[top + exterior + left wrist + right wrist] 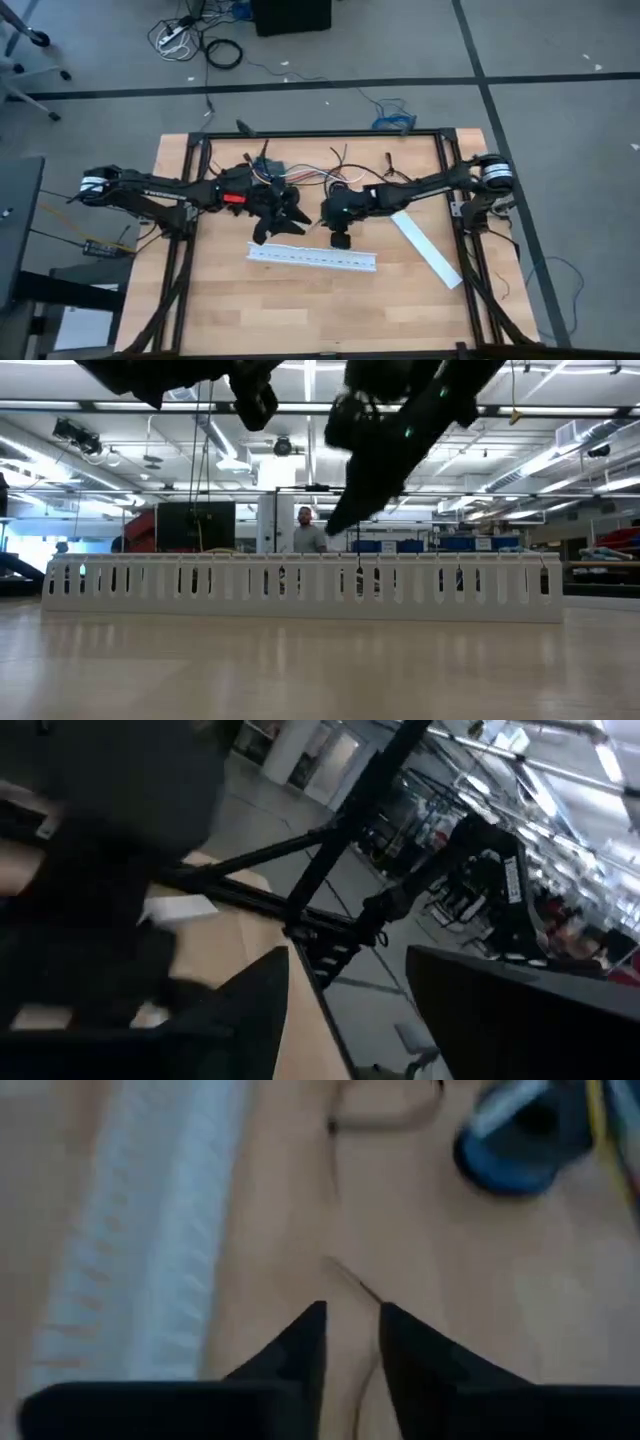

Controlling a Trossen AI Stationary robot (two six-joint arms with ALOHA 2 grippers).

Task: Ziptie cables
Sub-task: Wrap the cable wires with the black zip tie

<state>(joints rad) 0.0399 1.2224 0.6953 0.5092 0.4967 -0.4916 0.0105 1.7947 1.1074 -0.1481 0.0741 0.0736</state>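
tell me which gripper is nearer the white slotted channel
Right. The right gripper hangs just above the white slotted channel; the left gripper sits farther back.

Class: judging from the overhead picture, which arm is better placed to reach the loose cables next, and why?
Probably right. The right gripper points down with a loose cable end right at its fingertips; the left gripper has no cables at its fingers.

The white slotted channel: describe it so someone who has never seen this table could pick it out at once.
Start at the wooden table in the high view and look just in front of the two grippers at its middle. The white slotted channel lies there flat, running left to right. Its row of narrow upright slots, clear in the low view, sets it apart from the plain white strip lying at an angle to its right.
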